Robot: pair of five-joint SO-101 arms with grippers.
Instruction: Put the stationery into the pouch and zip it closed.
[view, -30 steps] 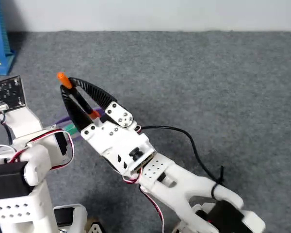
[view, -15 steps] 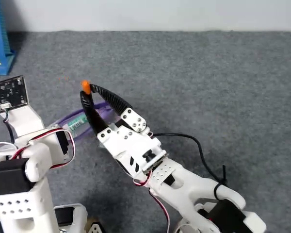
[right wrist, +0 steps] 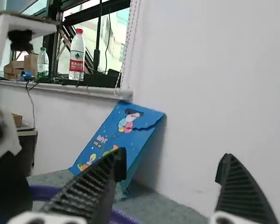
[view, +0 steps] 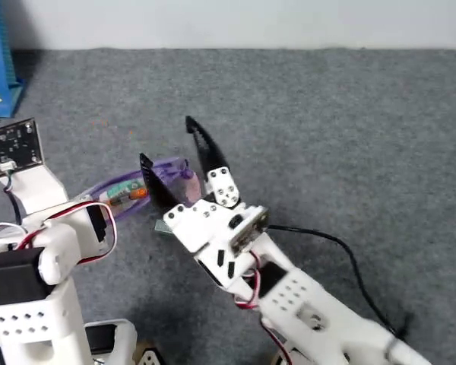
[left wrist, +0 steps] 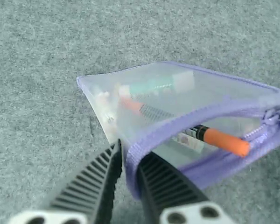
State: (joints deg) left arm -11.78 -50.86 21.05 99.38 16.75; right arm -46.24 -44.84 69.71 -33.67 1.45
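Stationery looks only partly loaded, I judge: the translucent purple zip pouch [left wrist: 177,100] lies centre-left in the high view on the grey felt table [view: 349,114]. It holds the black pen with orange cap [left wrist: 214,139] plus other small pieces. Left gripper [left wrist: 127,151] pinches the pouch's purple edge, lower middle of its wrist view. Right gripper [view: 167,143] hangs spread wide and empty just above the pouch. The mouth gapes, so zipping is left; I see the slider [left wrist: 269,116] at the right edge.

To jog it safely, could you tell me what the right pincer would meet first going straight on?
Probably the wall beside the blue card; the right pincer frames nothing nearer, though depth is unclear.
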